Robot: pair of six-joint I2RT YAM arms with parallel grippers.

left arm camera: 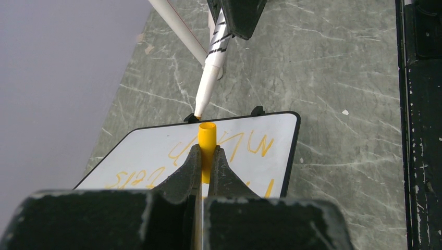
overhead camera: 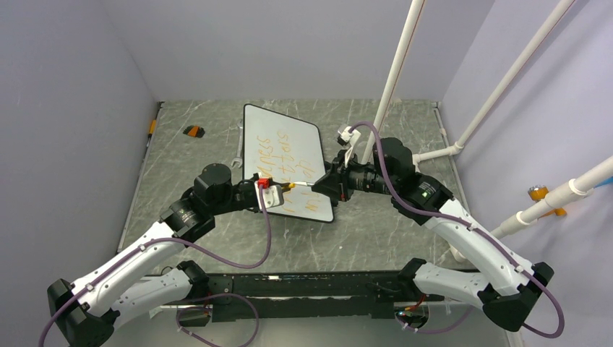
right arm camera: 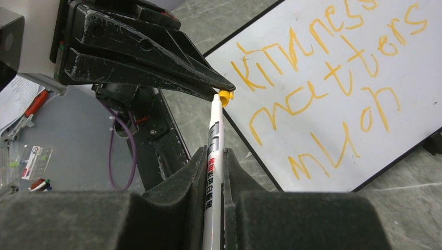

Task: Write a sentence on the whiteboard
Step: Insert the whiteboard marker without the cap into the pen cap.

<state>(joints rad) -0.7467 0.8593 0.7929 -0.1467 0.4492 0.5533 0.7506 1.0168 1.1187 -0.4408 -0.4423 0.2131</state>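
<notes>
Nearest the lens in the left wrist view, left claw (left arm camera: 207,151) pinched shut on a short yellow cap (left arm camera: 207,136), open end pointing away. Facing it, right claw (right arm camera: 213,156) clamped narrow around a slim white marker (right arm camera: 215,125), orange tip just beside the cap's mouth, not seated inside. Both held in the air over the near end of the whiteboard (overhead camera: 289,134), lying flat and skewed on the grey marbled tabletop (overhead camera: 361,238), between the two arms. On its white face, the sentence (right arm camera: 333,73) in thin orange-yellow strokes, three lines, upper two legible as "kindness" and "matters", last one unclear. White poles (overhead camera: 396,72) rising at far right
</notes>
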